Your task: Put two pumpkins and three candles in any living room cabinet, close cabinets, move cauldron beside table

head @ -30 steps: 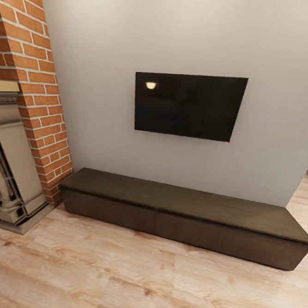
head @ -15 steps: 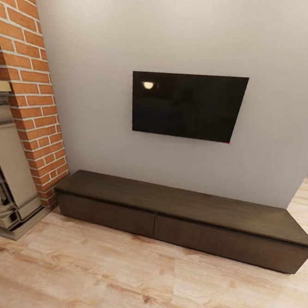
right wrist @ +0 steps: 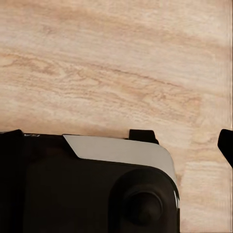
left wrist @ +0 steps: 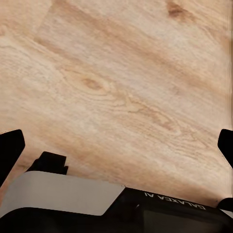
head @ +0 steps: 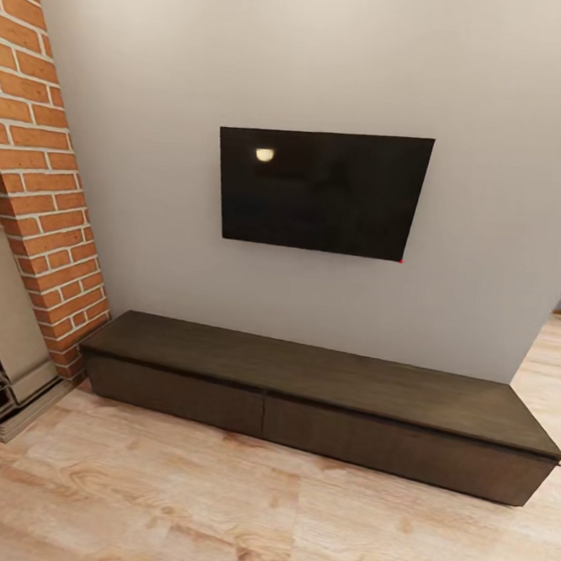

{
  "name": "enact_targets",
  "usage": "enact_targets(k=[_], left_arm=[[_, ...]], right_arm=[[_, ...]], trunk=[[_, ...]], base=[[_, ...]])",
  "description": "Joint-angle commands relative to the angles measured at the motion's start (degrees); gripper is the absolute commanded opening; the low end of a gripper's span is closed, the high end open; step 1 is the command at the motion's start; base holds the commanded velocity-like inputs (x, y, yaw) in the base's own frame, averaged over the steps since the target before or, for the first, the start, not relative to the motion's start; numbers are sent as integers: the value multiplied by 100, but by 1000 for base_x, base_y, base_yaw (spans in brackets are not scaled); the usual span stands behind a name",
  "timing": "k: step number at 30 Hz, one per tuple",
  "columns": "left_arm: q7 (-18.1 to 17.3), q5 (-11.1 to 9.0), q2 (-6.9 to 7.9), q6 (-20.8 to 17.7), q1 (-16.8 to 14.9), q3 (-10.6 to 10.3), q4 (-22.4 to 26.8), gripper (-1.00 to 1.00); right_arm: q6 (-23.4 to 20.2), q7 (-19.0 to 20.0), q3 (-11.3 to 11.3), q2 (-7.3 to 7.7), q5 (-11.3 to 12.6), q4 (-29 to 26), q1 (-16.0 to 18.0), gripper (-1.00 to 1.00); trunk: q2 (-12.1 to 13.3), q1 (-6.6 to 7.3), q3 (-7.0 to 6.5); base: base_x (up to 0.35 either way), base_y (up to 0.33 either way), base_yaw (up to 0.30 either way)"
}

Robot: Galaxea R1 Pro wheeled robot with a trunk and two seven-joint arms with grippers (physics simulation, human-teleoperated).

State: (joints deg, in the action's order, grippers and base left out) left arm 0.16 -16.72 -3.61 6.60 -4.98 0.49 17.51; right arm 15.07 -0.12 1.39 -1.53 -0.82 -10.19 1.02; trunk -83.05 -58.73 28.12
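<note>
The cabinet [head: 323, 377] is a long, low dark-brown unit against the grey wall, under a wall-mounted TV. Its two wide drawer fronts, the left front [head: 179, 395] and the right front [head: 406, 455], sit flush and shut, and its top is bare. The left wrist view looks down on my left gripper [left wrist: 116, 145], open, its black fingertips [left wrist: 10, 145] far apart at the picture's edges over wooden floor. My right gripper [right wrist: 116, 141] is open too, with one fingertip [right wrist: 226, 145] at the edge. Neither holds anything. The pumpkins, candles, cauldron and table are out of view.
A black TV [head: 321, 191] hangs above the cabinet. A red brick chimney [head: 36, 168] with a grey fireplace surround [head: 1, 351] stands left of the cabinet. Light wooden floor [head: 212, 511] stretches in front, and runs on past the wall's right end [head: 557, 353].
The camera has moved: the whole head view has slid left, so less of the fireplace shows. The cabinet's drawers stay shut.
</note>
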Motion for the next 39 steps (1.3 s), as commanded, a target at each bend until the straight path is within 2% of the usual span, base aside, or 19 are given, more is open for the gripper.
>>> enact_targets(k=[1,16,25,39], left_arm=[[2,-24,-1,17,-3,4,-2,100],[2,-24,0,17,-3,4,-2,100],[2,-30,0,166,-3,-2,-2,100],[2,-16,2,254,-3,4,-131,100]], right_arm=[[22,-2,12,1,-6,4,4,100],[30,-51,10,3,47,-18,4,100],[31,-50,10,3,48,-18,5,100],[47,-9,-12,3,60,-11,4,100]], trunk=[[-3,0,6],[-3,0,-18],[-3,0,-19],[-3,0,-19]], base=[[5,-276,0],[32,-249,-20],[280,-24,-1],[111,46,0]])
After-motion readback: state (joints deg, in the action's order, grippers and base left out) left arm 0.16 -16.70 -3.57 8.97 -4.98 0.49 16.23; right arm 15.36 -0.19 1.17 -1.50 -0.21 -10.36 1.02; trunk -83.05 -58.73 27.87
